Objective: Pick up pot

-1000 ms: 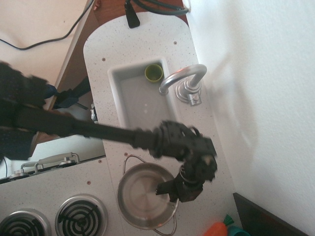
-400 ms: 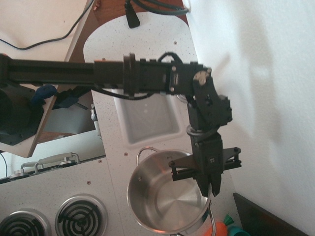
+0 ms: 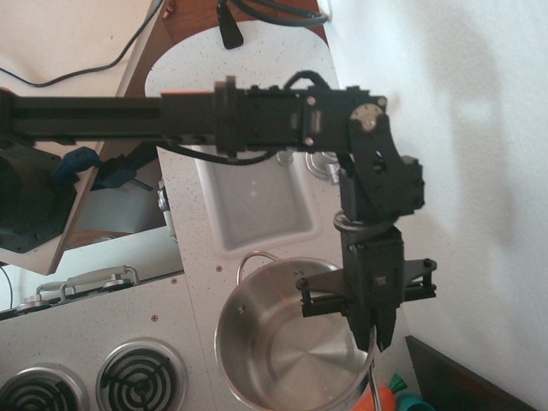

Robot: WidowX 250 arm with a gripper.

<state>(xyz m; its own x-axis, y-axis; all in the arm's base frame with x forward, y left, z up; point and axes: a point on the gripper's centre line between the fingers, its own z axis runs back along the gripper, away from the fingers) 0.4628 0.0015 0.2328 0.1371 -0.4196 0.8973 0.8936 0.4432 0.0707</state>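
Observation:
The shiny steel pot (image 3: 278, 347) hangs above the counter at the bottom middle, close to the camera, with one wire loop handle (image 3: 253, 259) at its top left. My black gripper (image 3: 372, 341) points down and is shut on the pot's right rim. The fingertips pinch the rim wall, one inside and one outside. The pot's bottom edge runs out of the frame. The green cup is hidden behind my arm.
A white sink (image 3: 257, 210) sits in the speckled counter (image 3: 193, 257) behind the pot. Two stove burners (image 3: 137, 377) lie at the bottom left. An orange and teal toy (image 3: 398, 396) sits at the bottom right. A white wall (image 3: 454, 171) is on the right.
The arm swung up over the sink and lifted the pot off the counter. The pot now looks larger and higher, and the gripper has moved slightly right and down in view.

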